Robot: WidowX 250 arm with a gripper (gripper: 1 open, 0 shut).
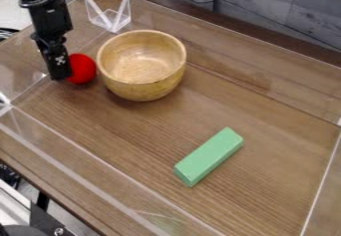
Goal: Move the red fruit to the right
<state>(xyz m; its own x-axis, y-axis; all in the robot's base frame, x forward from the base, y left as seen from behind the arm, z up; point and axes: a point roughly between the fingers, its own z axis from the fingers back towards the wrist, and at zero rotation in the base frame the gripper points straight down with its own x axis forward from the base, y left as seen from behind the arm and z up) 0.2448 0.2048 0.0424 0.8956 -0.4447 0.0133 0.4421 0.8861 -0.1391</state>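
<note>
The red fruit [86, 70] is a small round ball lying on the wooden table, just left of the wooden bowl [143, 85]. My black gripper [59, 71] comes down from above at the far left. Its fingers cover the fruit's left side, and the leaf is hidden. From this angle the gap between the fingers is not visible, so I cannot say whether they press on the fruit.
A green rectangular block [210, 156] lies at the front right. A clear plastic wall [80, 150] rings the table. A clear folded piece [110, 14] stands behind the bowl. Bare wood stretches to the right of the bowl.
</note>
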